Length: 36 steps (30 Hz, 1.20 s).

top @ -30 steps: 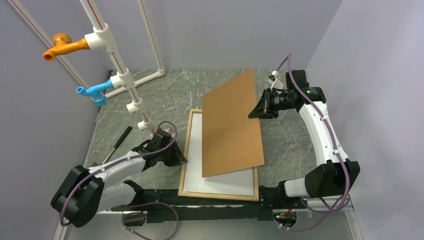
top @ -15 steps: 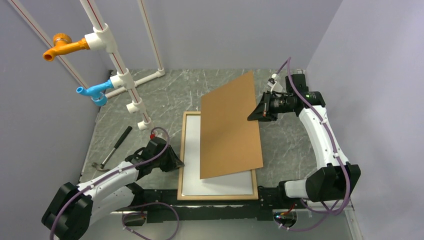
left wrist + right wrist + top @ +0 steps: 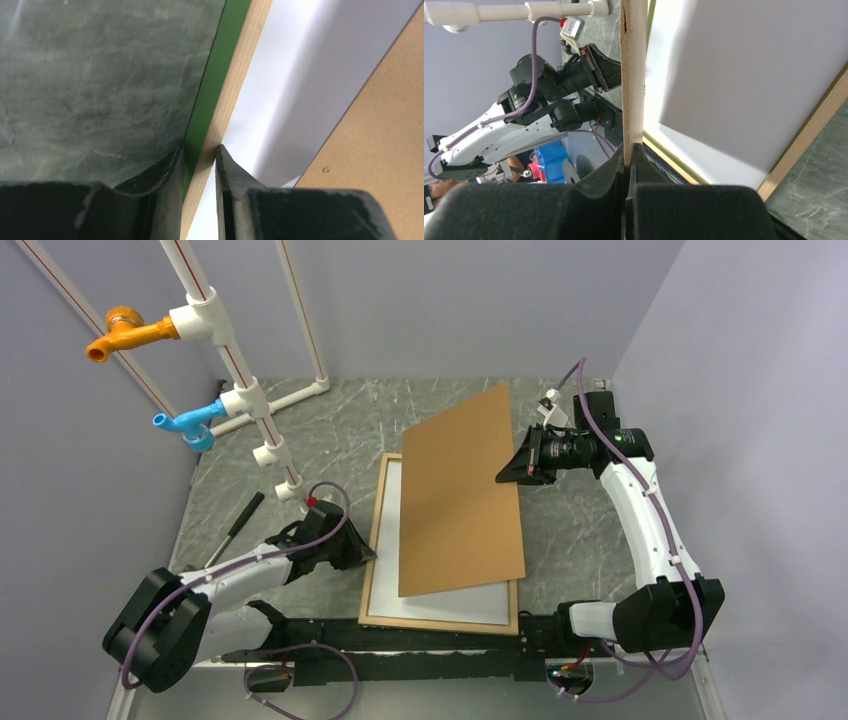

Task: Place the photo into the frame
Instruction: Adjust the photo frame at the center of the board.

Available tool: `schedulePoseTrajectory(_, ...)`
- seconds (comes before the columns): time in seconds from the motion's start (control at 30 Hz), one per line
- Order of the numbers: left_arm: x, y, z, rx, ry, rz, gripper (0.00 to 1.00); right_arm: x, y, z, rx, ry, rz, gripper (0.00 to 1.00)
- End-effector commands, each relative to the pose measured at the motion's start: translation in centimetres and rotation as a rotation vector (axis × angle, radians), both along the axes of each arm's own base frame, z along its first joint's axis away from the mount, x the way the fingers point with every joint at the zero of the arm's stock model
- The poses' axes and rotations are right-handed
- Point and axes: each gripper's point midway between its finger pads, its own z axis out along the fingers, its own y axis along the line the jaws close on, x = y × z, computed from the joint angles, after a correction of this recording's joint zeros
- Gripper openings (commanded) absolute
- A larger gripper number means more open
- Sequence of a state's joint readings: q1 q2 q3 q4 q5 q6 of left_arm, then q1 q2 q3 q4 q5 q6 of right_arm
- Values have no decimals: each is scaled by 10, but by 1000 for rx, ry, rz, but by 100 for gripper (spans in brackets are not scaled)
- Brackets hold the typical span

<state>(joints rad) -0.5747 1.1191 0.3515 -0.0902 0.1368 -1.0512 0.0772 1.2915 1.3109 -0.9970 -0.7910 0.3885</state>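
the left gripper clamps the left rail of the frame, seemingly to steady it, the photo lying white-back-up inside; farther off the right gripper pinches the tilted backing board, likely to lower it over.

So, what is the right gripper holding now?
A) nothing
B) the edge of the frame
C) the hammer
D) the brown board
D: in the right wrist view the right gripper is shut on the thin edge of the brown board, which is tilted over the frame.
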Motion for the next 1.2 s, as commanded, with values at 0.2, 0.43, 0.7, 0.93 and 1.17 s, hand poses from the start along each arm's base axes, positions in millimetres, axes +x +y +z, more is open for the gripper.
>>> schedulePoseTrajectory(0.2,32,-2,14,13,-24,90,0,-4,1,33,32,-125,2,0)
schedulePoseTrajectory(0.43,36,16,14,33,-51,152,0,-3,1,32,27,-134,2,0)
schedulePoseTrajectory(0.7,43,4,12,28,-34,92,0,3,1,30,31,-130,4,0)
schedulePoseTrajectory(0.93,39,3,9,46,-11,65,41,5,1,25,23,-122,13,0)
schedulePoseTrajectory(1.17,26,15,20,59,-39,71,63,9,3,24,39,-120,10,0)
